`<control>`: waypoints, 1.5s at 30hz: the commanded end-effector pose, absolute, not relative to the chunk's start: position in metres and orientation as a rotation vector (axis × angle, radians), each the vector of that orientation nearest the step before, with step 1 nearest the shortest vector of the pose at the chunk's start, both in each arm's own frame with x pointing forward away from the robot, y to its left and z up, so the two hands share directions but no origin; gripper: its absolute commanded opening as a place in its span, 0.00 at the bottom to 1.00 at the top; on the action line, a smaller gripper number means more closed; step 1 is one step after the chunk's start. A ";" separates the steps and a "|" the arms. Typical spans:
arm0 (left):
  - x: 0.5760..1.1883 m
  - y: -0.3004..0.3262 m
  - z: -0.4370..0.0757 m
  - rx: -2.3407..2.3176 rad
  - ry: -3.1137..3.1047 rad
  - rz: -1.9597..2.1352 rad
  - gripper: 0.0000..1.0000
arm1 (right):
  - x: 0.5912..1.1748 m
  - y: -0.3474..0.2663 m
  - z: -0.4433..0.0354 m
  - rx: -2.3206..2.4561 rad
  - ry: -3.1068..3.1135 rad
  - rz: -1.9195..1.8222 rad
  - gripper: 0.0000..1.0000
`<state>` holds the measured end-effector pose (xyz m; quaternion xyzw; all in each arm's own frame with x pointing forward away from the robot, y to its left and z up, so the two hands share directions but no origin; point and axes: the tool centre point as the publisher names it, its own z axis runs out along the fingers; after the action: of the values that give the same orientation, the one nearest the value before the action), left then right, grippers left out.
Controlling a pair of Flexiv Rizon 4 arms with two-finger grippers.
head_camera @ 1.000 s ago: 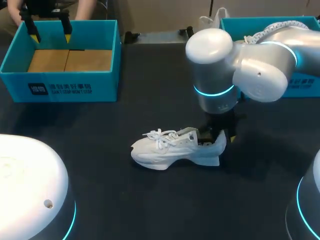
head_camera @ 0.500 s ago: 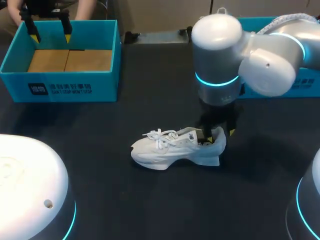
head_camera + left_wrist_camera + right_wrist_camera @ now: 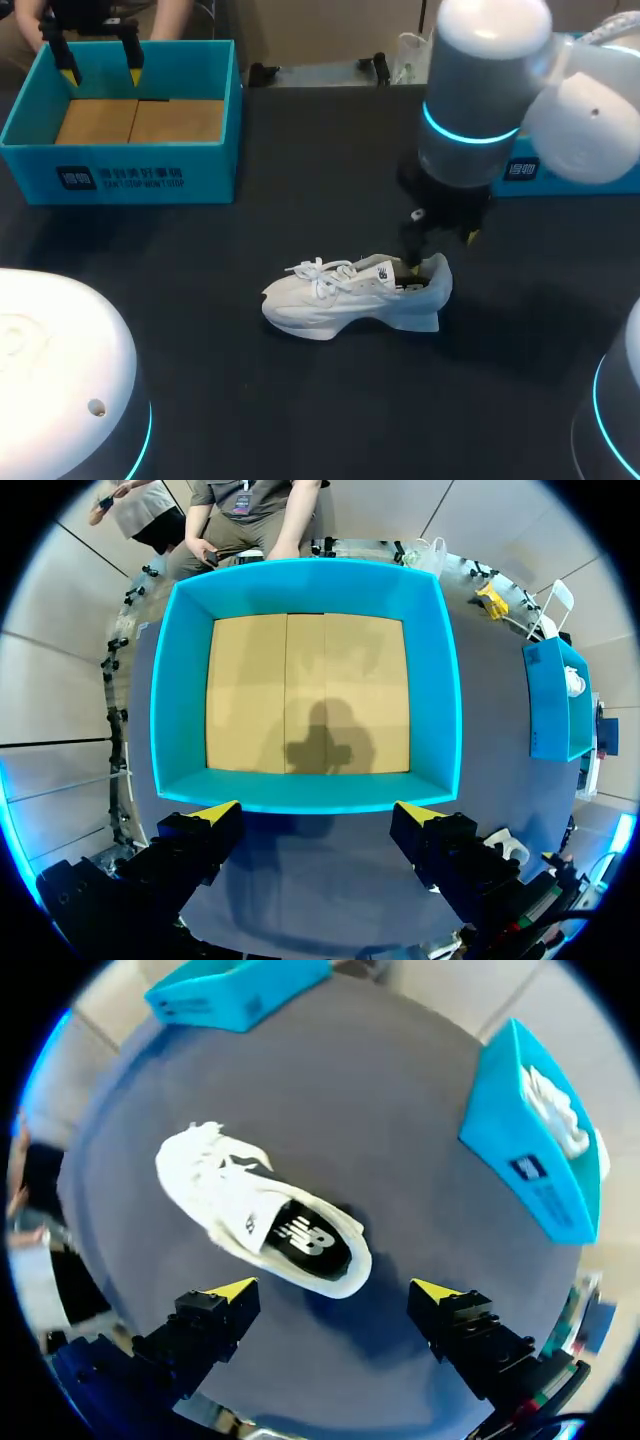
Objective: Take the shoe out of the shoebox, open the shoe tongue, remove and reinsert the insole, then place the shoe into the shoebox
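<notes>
My right end effector (image 3: 332, 1289) hovers spread above the shoe (image 3: 250, 1210) heel; removing the insole (image 3: 305, 1242) looks next; descend, pinch it.

white shoe (image 3: 335, 298), black insole (image 3: 306, 1241), teal shoebox (image 3: 215, 178)

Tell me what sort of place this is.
Likely a robot test bench, not a shop: a silver robot arm hangs over a white lace-up sneaker lying on a dark table, with an open teal cardboard shoebox farther off.
</notes>
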<state>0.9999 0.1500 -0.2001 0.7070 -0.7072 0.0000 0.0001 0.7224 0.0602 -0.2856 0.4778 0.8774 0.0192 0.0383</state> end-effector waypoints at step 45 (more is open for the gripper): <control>1.000 0.150 -0.200 2.221 -2.222 0.000 1.00 | 0.728 0.024 -0.299 0.035 3.021 0.715 1.00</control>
<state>0.9999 0.1500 -0.2001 0.7070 -0.7072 0.0001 0.0001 0.7364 0.0471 -0.2912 0.0150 0.9876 0.1562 0.0093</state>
